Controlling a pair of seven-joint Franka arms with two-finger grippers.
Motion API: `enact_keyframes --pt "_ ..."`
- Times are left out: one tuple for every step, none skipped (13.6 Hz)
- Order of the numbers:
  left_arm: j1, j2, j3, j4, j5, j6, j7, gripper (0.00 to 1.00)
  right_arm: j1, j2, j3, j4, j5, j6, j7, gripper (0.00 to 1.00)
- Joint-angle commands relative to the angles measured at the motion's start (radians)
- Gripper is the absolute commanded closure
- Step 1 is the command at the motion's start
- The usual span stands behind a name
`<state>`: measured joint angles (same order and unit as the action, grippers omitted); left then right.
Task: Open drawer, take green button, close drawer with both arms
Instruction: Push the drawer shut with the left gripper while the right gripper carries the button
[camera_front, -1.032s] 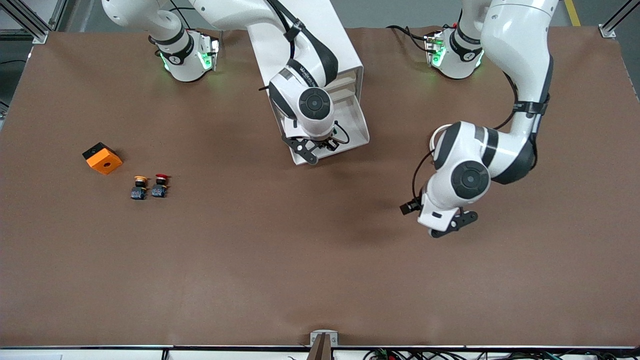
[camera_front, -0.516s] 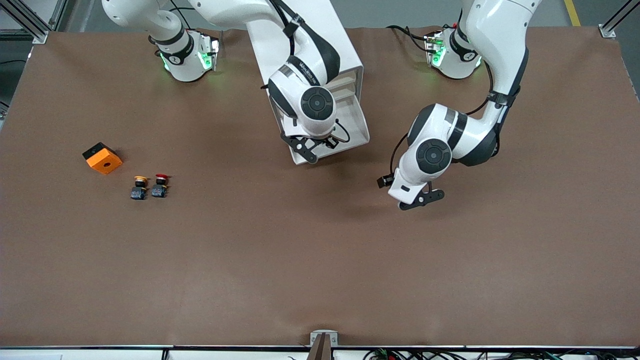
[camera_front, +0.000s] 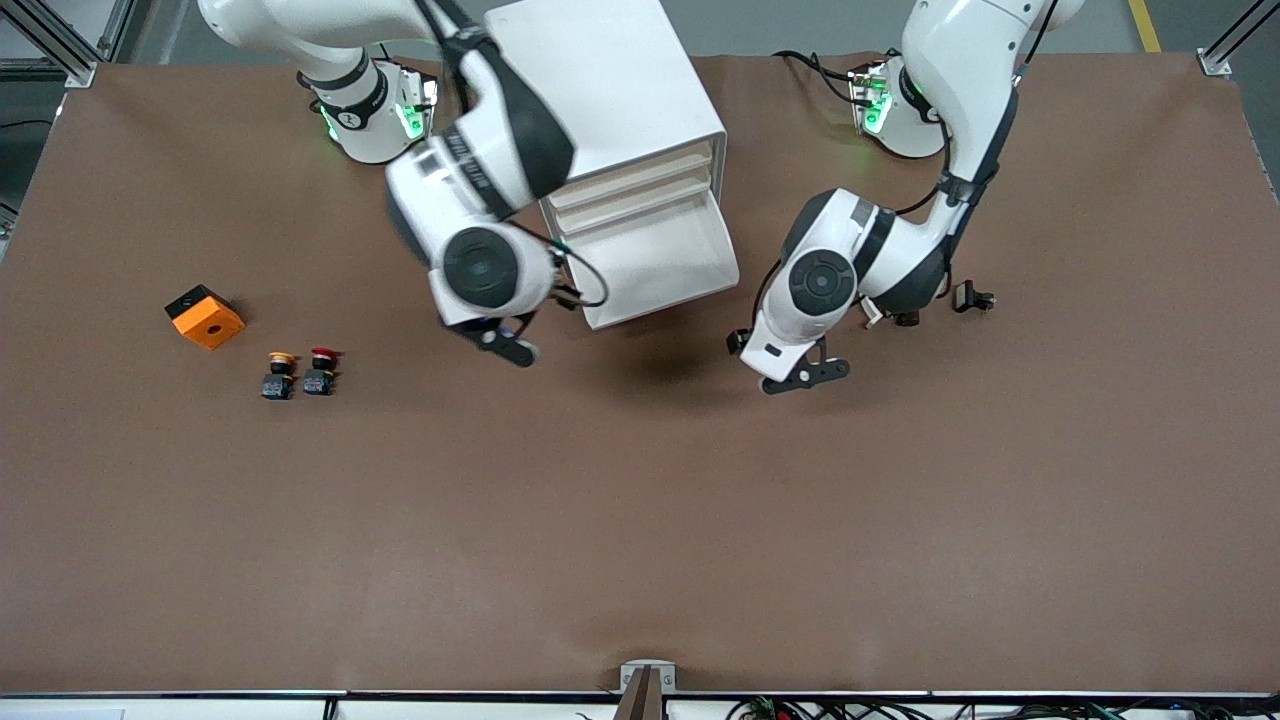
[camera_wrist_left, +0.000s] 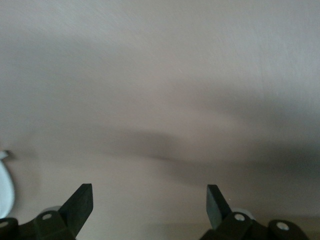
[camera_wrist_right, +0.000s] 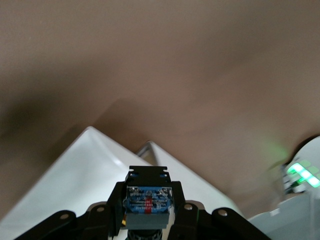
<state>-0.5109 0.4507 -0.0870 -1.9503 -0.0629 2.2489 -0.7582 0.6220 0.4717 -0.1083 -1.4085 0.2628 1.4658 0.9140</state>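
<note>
My arms (camera_front: 860, 265) are glossy white plastic with matt black bands; my right gripper (camera_wrist_right: 148, 220) is dull black, and the button (camera_wrist_right: 148, 204) it clamps shows a shiny blue label on black plastic; my left gripper (camera_wrist_left: 149, 205) has matt black fingers (camera_wrist_left: 80, 202); the table (camera_front: 640, 520) is matt brown, faintly grainy; the cabinet (camera_front: 620, 90) looks smooth, satin white.

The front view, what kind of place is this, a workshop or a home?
Probably a robotics lab bench: two white robot arms bolted to a brown table, a small white drawer cabinet, and aluminium frame posts at the corners.
</note>
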Motion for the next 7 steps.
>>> enact_keyframes --pt "-0.029 -0.021 -0.037 -0.091 0.009 0.116 -0.061 0.0 -0.122 -0.031 0.016 -0.027 -0.014 -0.056 -0.246 0.8" --pt "-0.028 -0.02 -0.066 -0.105 0.009 0.142 -0.078 0.0 -0.149 -0.031 0.016 -0.041 -0.039 -0.058 -0.324 0.8" --pt "-0.028 -0.018 -0.083 -0.122 0.009 0.171 -0.088 0.0 -0.166 -0.031 0.016 -0.056 -0.074 -0.052 -0.377 0.8" --pt "-0.028 -0.024 -0.109 -0.142 0.009 0.19 -0.104 0.0 -0.185 -0.03 0.016 -0.062 -0.111 -0.047 -0.427 0.79" --pt "-0.026 -0.027 -0.137 -0.15 0.009 0.192 -0.127 0.0 -0.202 -0.03 0.016 -0.076 -0.122 -0.035 -0.467 0.77" --pt "-0.026 -0.029 -0.157 -0.154 0.009 0.192 -0.15 0.0 -0.232 -0.031 0.016 -0.101 -0.123 -0.007 -0.525 0.77" --pt "-0.026 -0.033 -0.174 -0.159 0.009 0.192 -0.168 0.0 -0.258 -0.033 0.016 -0.127 -0.128 0.023 -0.593 0.77"
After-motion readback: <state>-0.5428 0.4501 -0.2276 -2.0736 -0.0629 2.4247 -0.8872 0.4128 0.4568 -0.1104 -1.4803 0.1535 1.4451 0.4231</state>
